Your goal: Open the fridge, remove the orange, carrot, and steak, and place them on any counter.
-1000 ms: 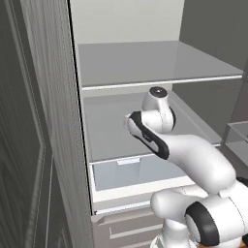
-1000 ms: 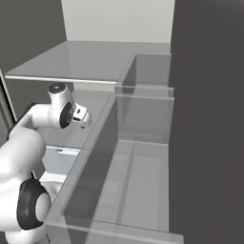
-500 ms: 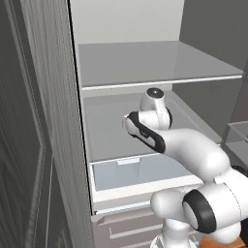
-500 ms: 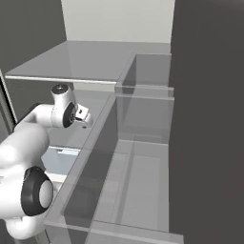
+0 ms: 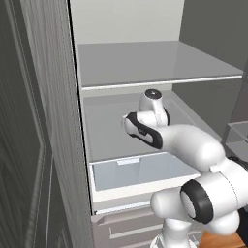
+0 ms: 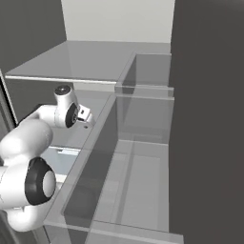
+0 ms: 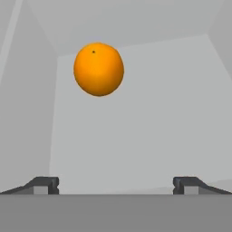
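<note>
Tool (image 7: 116, 183) seen from the hand view: its two dark fingertips (image 7: 43, 185) stand wide apart at the bottom corners, with nothing between them. Ahead of them, up and left of the midline between the tips, the orange (image 7: 99, 69) rests on a pale grey shelf floor near the back left corner of the compartment, well apart from both tips. It is a smooth round ball, so it has no long axis to speak of; a small dark dot near its top faces the camera and slightly upward.

From the left base view, the fridge (image 5: 58, 121) stands open, its light-grey side panel at the left and a white interior behind. The white arm reaches from the lower right into the space under the upper grey shelf (image 5: 145, 65), its wrist turned inward toward the back wall. A pale drawer (image 5: 138, 172) sits below the arm. The fingertips themselves are hidden behind the wrist here, and the orange cannot be made out.

From the right base view, the arm comes in from the lower left, with its hand under the same shelf (image 6: 90, 62). Clear door bins (image 6: 128, 162) fill the right and foreground. The tool's end (image 6: 85, 114) points toward the fridge's inside; its spread is too small to judge from this side.
</note>
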Robot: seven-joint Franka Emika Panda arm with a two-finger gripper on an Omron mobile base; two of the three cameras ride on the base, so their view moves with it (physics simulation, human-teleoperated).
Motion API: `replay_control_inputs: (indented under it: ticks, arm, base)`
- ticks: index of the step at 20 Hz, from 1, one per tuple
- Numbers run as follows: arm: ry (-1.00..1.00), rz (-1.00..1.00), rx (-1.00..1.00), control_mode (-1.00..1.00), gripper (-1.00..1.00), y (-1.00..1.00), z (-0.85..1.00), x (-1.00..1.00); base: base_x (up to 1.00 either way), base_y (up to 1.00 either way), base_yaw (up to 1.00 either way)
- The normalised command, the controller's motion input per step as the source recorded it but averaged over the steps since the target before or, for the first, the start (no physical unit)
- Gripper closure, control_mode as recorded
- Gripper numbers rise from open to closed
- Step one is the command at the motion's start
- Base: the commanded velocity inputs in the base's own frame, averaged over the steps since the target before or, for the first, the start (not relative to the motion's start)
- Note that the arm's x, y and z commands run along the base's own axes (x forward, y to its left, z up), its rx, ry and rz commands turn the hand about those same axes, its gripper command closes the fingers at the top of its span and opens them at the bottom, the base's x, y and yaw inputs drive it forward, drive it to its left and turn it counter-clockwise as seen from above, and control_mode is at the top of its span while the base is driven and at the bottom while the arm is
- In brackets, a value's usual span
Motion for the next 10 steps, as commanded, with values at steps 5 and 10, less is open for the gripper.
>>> replay_control_inputs:
  ticks: [5,10]
  arm:
    - [0.00,0.00,0.00,-1.00,-1.00,0.04,-0.06,0.18]
    - [0.00,0.00,0.00,-1.00,-1.00,0.03,-0.08,0.23]
  base:
    - [0.00,0.00,0.00]
    - [0.00,0.00,0.00]
